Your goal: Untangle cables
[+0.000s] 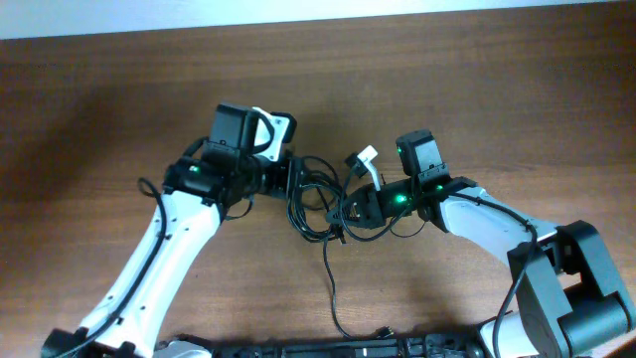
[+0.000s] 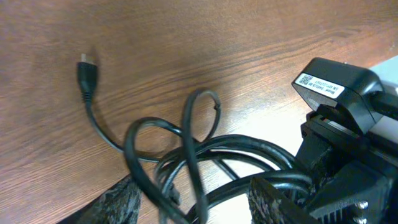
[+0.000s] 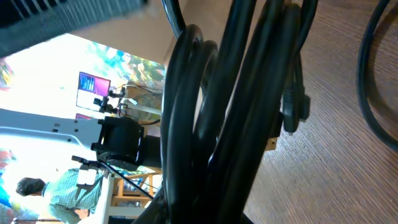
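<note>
At the middle of the brown wood-grain table, seen from overhead, a tangle of thin black cables lies between the two arms; the left gripper meets it from one side and the right gripper from the other. One loose black strand trails out of the tangle toward the near edge; a small white piece, whose kind I cannot tell, sits just beside the right gripper.

Only the left wrist view shows the left gripper's state: its textured pads stand apart, and cable loops hang above the wood and run between them without being pinched. It also shows a small black connector plug lying flat on the table at the end of one cord, well apart from the loops, which the overhead view does not resolve; the right arm's black housing with a white label fills the far side.

The right wrist view alone shows a thick bundle of cords running close past the lens, raised off the wood, with another dark plug hanging beside it; the right jaws are closed tight on this bundle, though the fingers themselves are hidden.
</note>
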Controlling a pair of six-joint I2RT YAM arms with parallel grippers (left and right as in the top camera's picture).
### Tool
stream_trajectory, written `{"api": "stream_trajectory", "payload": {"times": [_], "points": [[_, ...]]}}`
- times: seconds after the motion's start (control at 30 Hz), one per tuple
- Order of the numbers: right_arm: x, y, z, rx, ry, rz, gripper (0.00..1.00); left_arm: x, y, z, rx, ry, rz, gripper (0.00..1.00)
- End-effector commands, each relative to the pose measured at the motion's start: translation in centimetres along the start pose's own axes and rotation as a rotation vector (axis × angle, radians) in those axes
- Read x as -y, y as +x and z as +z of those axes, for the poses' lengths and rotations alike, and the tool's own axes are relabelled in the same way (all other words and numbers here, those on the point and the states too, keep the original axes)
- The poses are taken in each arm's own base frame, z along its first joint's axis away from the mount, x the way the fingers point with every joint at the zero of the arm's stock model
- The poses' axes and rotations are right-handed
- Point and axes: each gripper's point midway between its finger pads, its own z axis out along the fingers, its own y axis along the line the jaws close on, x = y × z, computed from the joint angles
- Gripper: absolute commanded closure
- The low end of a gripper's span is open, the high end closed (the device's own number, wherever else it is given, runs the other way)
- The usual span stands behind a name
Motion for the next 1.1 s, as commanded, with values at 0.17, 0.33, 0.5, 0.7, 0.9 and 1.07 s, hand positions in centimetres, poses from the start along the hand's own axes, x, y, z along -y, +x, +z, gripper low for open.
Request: {"api": "stream_trajectory", "payload": {"times": [0.17, 0.33, 0.5, 0.7, 0.9, 1.07], "points": [[-0.7, 0.0, 0.1, -0.003, -0.011, -0.026, 0.87, 1.0, -0.6, 1.6, -0.012, 0.008, -0.036, 0.18], [-0.7, 0.0, 0.1, -0.003, -0.011, -0.026, 0.82, -0.4, -2.5, -5.7, 0.144, -0.069, -0.129, 0.01], [-0.7, 0.0, 0.1, -0.003, -0.011, -0.026, 0.81, -5.0, 2.4, -14.4, 0.269, -0.429, -0.433, 0.01], [-0.6, 0.1, 0.1, -0.005, -0.01, -0.019, 0.81, -3.0, 8.3, -16.9, 0.273, -0.334, -0.608, 0.01], [-0.6, 0.1, 0.1, -0.005, -0.01, 0.007, 0.81, -4.5, 14.8, -10.5, 0.075, -0.348, -1.005, 0.09], [-0.1, -0.2, 0.1, 0.006, 0.021, 0.068, 0.89, -3.8, 16.7, -6.1, -0.012, -0.234, -1.115, 0.12]]}}
